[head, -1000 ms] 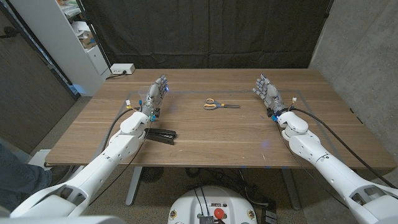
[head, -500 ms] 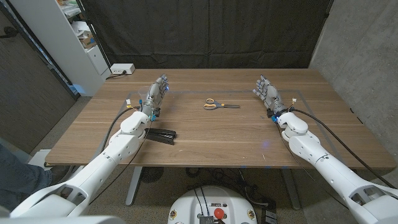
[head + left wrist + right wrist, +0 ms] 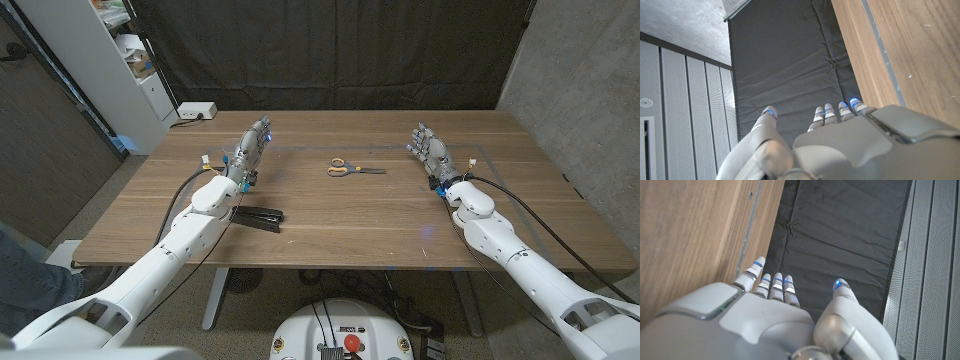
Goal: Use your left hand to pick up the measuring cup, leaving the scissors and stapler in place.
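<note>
The stapler [image 3: 259, 217], black and lying flat, sits nearest the robot on the wooden table [image 3: 350, 225], just beside the left forearm. Beyond the stapler, the left hand [image 3: 250, 153] has its fingers [image 3: 826, 114] extended close together, holding nothing. Right of the stapler and farther back lie the scissors [image 3: 352, 169], yellow-handled. Well right of them, the right hand [image 3: 430, 152] stands with fingers [image 3: 774, 286] apart, empty. A pale shape just left of the left hand may be the measuring cup; I cannot tell.

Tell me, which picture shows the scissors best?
The head view. There the scissors lie whole on the table, yellow handles and blades clear, between the left robot hand and the right robot hand. The wrist views look along each robot hand at bare wood and dark curtain, with no scissors.
</note>
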Controlling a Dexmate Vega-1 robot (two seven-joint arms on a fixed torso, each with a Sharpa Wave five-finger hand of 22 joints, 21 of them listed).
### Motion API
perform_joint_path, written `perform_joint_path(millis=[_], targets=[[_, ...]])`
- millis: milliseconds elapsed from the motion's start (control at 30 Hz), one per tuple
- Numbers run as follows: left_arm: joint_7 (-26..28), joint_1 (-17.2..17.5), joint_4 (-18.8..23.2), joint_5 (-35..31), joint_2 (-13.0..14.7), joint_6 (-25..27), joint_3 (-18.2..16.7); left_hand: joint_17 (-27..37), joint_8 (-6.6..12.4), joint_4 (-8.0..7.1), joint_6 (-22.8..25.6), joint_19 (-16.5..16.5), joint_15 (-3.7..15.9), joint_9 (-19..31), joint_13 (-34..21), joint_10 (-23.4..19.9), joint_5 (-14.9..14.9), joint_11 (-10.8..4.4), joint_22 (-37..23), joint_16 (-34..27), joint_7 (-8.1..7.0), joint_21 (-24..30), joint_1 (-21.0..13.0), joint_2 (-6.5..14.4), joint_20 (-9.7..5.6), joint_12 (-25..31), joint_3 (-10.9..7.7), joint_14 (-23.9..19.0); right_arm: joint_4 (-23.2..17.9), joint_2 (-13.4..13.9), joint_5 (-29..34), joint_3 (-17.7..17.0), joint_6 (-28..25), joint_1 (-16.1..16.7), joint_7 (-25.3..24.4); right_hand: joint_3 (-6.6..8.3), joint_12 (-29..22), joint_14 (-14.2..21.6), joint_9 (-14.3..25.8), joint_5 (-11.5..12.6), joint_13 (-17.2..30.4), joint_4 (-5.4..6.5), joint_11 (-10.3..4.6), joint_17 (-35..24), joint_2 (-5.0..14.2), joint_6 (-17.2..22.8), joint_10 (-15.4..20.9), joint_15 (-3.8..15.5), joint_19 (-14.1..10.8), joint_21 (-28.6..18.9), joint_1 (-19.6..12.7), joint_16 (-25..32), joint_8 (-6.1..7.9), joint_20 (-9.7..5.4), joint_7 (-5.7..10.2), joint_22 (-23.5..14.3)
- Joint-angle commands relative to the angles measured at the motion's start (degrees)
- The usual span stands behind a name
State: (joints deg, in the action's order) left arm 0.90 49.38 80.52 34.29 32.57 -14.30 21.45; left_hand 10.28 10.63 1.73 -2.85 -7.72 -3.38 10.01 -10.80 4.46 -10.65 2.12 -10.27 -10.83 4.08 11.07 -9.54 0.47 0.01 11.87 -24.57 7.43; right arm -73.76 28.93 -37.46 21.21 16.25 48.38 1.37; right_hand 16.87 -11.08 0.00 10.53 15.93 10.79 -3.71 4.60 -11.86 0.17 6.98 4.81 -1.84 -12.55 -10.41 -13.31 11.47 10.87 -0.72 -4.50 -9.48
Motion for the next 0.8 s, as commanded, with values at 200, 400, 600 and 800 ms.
perform_joint_path(millis=[200, 400, 600, 800], targets=[[1.1, 3.54, 5.03, -0.57, 2.76, -0.79, -1.76, 0.06, 0.3, 0.2, 0.32, -0.55, -0.26, 0.16, -0.12, -0.62, -0.43, 0.06, -0.18, -0.22, 0.21, 0.31, -0.19, 0.28, -0.05, 0.46, -0.16, -0.41, -1.59, 0.16, 0.43, 0.01, 0.11, 0.61, -0.94, 0.12, -0.16, 0.17, 0.28, 0.43, 0.12, -0.19, 0.16, -0.22, 0.13, 0.46, 0.09, -0.51, -0.2, -0.42, -0.35, 0.21, 0.44, 0.0, -0.24, -0.28], [2.44, 5.06, 7.26, -2.1, 3.68, -1.64, -2.18, 0.06, 0.32, 0.28, 0.47, -0.13, -0.39, 0.17, -0.13, -0.68, -0.44, 0.42, -0.17, -0.24, 0.28, 0.48, -0.24, 0.4, -0.05, 0.45, -0.17, -0.62, -1.98, 0.0, 0.74, 0.17, 0.25, 0.72, -1.31, 0.1, -0.11, 0.08, 0.28, 0.45, 0.12, -0.22, 0.22, -0.21, 0.14, 0.44, -0.01, -0.55, -0.06, -0.38, -0.36, 0.18, 0.42, 0.02, -0.21, -0.28], [3.26, 6.63, 8.74, -2.2, 4.25, -1.99, -2.94, 0.06, 0.32, 0.33, 0.54, -0.14, -0.38, 0.17, -0.14, -0.76, -0.44, 0.18, -0.16, -0.21, 0.27, 0.48, -0.29, 0.49, -0.03, 0.47, -0.19, -0.64, -1.97, 0.05, 0.79, 0.26, 0.28, 0.76, -1.14, 0.07, -0.13, 0.0, 0.28, 0.47, 0.12, -0.25, 0.24, -0.2, 0.15, 0.42, 0.02, -0.58, 0.05, -0.35, -0.36, 0.15, 0.4, 0.05, -0.21, -0.29], [3.65, 7.88, 9.75, -2.48, 4.71, -2.72, -3.54, 0.05, 0.32, 0.41, 0.62, -0.11, -0.4, 0.17, -0.14, -0.95, -0.44, 0.04, -0.15, -0.19, 0.28, 0.48, -0.34, 0.57, 0.0, 0.52, -0.2, -0.7, -1.95, 0.11, 0.8, 0.25, 0.38, 0.82, -1.03, 0.04, -0.24, 0.34, 0.28, 0.5, 0.12, -0.28, 0.17, -0.2, 0.16, 0.5, 0.31, -0.5, -0.04, -0.41, -0.34, 0.29, 0.43, 0.02, -0.17, -0.28]])
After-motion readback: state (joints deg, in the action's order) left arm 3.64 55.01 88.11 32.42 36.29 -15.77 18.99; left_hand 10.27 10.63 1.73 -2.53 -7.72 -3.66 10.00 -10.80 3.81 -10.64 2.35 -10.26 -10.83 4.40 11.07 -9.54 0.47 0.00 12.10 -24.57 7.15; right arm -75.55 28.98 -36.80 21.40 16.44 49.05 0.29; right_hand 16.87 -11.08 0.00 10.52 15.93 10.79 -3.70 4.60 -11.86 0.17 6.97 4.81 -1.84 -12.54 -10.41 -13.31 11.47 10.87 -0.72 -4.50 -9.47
